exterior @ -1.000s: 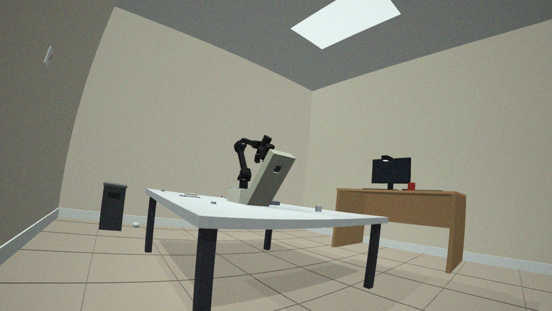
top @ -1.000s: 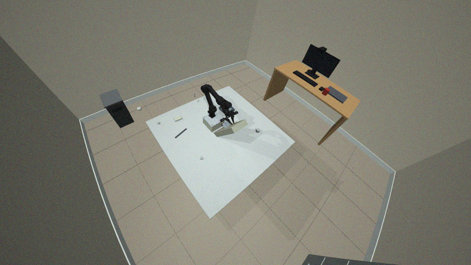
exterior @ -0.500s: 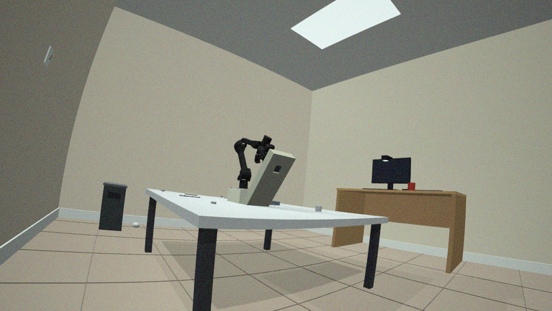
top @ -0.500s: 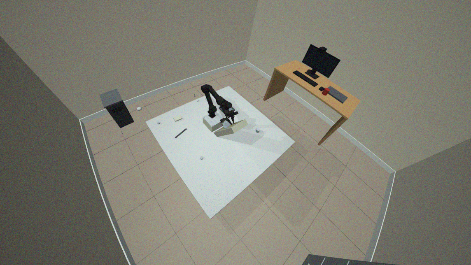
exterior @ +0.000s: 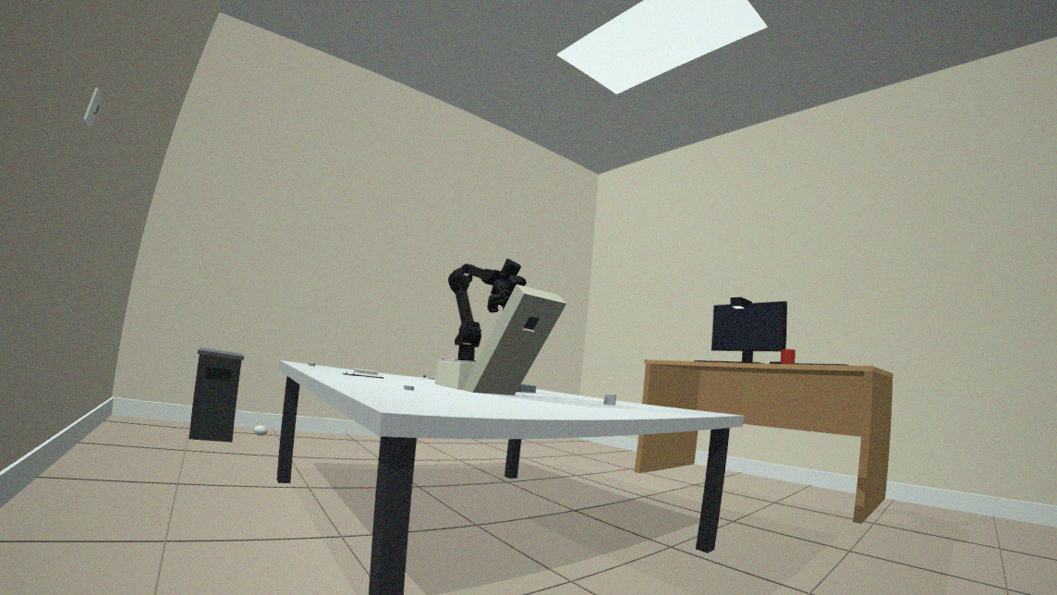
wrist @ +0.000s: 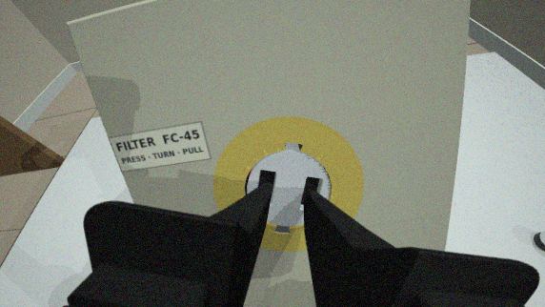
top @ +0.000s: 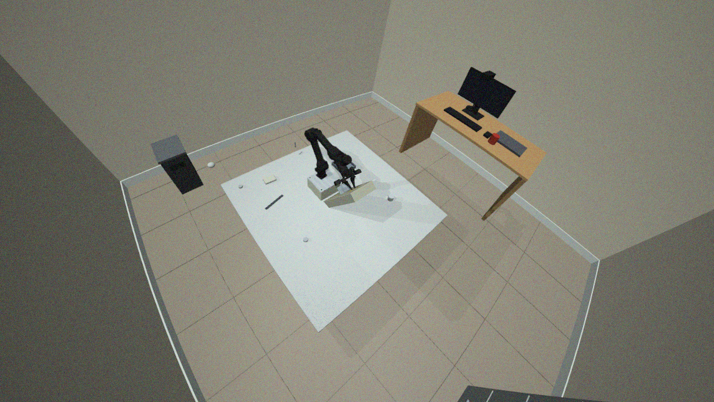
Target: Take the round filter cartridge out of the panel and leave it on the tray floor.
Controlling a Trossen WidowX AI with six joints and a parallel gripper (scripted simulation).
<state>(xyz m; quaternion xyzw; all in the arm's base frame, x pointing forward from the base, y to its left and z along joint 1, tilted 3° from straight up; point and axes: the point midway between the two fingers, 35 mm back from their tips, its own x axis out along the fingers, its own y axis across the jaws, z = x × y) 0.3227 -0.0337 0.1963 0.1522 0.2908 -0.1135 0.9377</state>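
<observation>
The round pale grey filter cartridge (wrist: 292, 164) sits in the service panel (wrist: 333, 62) (exterior: 510, 355) (top: 364, 191), inside a yellow ring (wrist: 230, 167). Small notches show at the ring's upper and lower inner edge. My gripper (wrist: 288, 194) (top: 353, 187) is at the cartridge face, its narrow fingers parted a little with nothing held between them. Each fingertip is at one of the two dark slots; how deep it reaches is hidden. The panel hides the cartridge in the top and exterior views. A low grey box behind the panel (exterior: 527, 388) may be the tray; its floor is not visible.
The tilted panel stands on the white table (top: 319, 284) (exterior: 562, 427) beside the arm's pale base block (exterior: 449, 371). A small grey cylinder (top: 391, 198) (exterior: 609, 399), a dark bar (top: 274, 201) and a cream block (top: 269, 179) lie around. A label (wrist: 162, 145) is on the panel.
</observation>
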